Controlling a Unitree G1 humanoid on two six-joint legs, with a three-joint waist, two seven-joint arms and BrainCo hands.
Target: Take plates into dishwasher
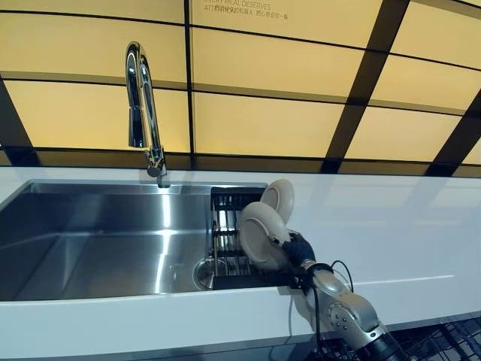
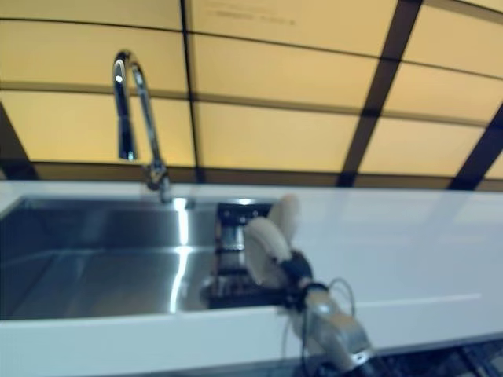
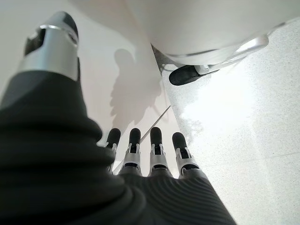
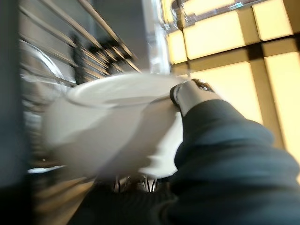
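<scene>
Right robot hand [image 1: 297, 248] closes on round white ceramic plate [image 1: 259, 235] above black wire dish rack [image 1: 229, 226]. Second white plate [image 1: 279, 199] just behind: clink risk. Thumb-edge hold may slip. Left robot hand [image 3: 150, 154] relaxed, empty.

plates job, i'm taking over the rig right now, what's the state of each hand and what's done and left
Right hand: still closing on a white plate, thumb over its rim, with it on edge over the black dish rack at the right end of the sink.
Left hand: open and idle, fingers straight, shown only in its wrist view, holding nothing.
A second white plate stands behind the first one, at the rack.
Done: nothing yet, the first grip is still closing.
Left: grip the first plate and carry it to the dishwasher, then fetch the second. A dark wire rack shows at lower right; whether it belongs to the dishwasher can't be told.
</scene>
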